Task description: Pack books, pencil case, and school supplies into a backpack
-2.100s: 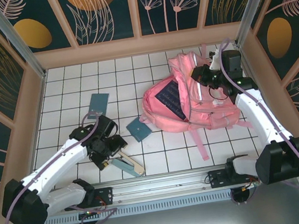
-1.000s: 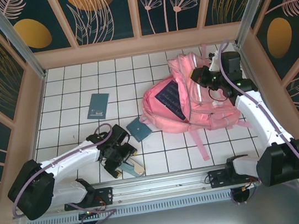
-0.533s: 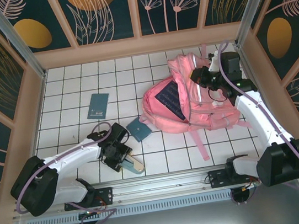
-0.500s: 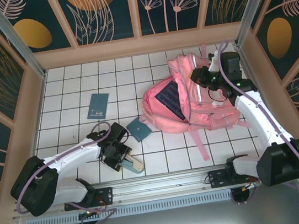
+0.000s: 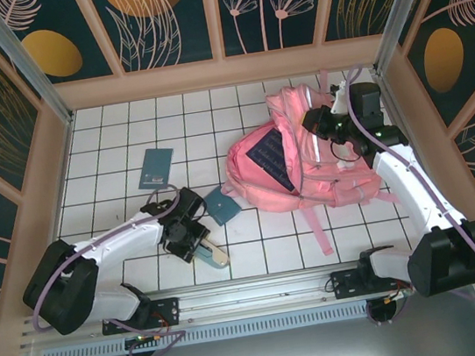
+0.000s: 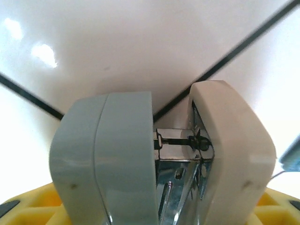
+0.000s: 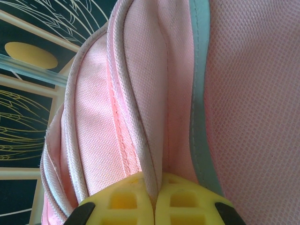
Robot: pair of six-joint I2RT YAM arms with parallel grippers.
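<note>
Top external. The pink backpack (image 5: 325,170) lies flat on the right half of the white tiled table (image 5: 107,134), mouth open toward the left, with a navy book (image 5: 271,157) showing inside the opening. One teal square (image 5: 155,166) sits alone on the tiles to the left. A second teal square (image 5: 220,204) lies just beside the backpack's near-left corner. The left gripper (image 5: 195,244) is low at the front of the table, over one end of the teal-and-cream stapler (image 5: 215,256), which lies on the tiles. The right gripper (image 5: 312,121) is at the backpack's upper rim.

Left wrist. The stapler stands between the yellow fingers (image 6: 28,208), grey-teal half left, cream half right, bare metal between them. The fingers flank both sides and appear to pinch it, though the contact sits at the frame's edge. White tile with dark grout lines lies behind.

Right wrist. Both yellow pads (image 7: 119,201) are pressed together on a pale piped seam of the pink fabric, pinching the backpack's rim. A grey-green stripe runs alongside the seam.
</note>
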